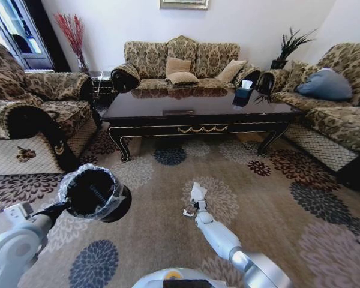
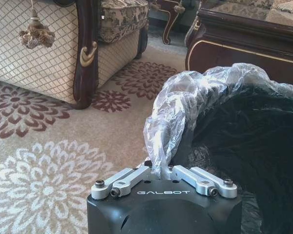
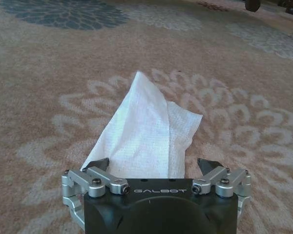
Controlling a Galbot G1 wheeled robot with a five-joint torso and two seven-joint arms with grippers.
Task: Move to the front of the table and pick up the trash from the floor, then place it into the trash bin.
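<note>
Before you lies the floor (image 1: pixel 168 228), a beige-brown carpet of short pile patterned with large round flower medallions in cream, brown and dark blue. Across it runs the counter (image 1: pixel 198 114), a long, low coffee table of dark glossy wood with curved carved legs and a gold ornament on its front apron; a black tissue box (image 1: pixel 242 94) with a white tissue poking up sits near its right end. Floral upholstered sofas (image 1: pixel 180 63) ring it on three sides.

Your left gripper (image 2: pixel 163 168) holds up the trash bin (image 1: pixel 93 193), a small round black bucket with a clear crinkled plastic liner (image 2: pixel 185 107) folded over its rim. Its jaws are pressed together on the rim and the bunched liner. The bin hangs above the carpet at lower left, tilted, with its mouth towards the head camera; the inside looks dark, and you cannot tell what it holds.

Your right gripper (image 3: pixel 154 165) is low over a cream medallion, centre front. Its jaws are spread, one on either side of the trash (image 3: pixel 144 129), a white, softly textured paper piece folded to a peak. A tiny white scrap (image 1: pixel 187 212) lies just beside it.
</note>
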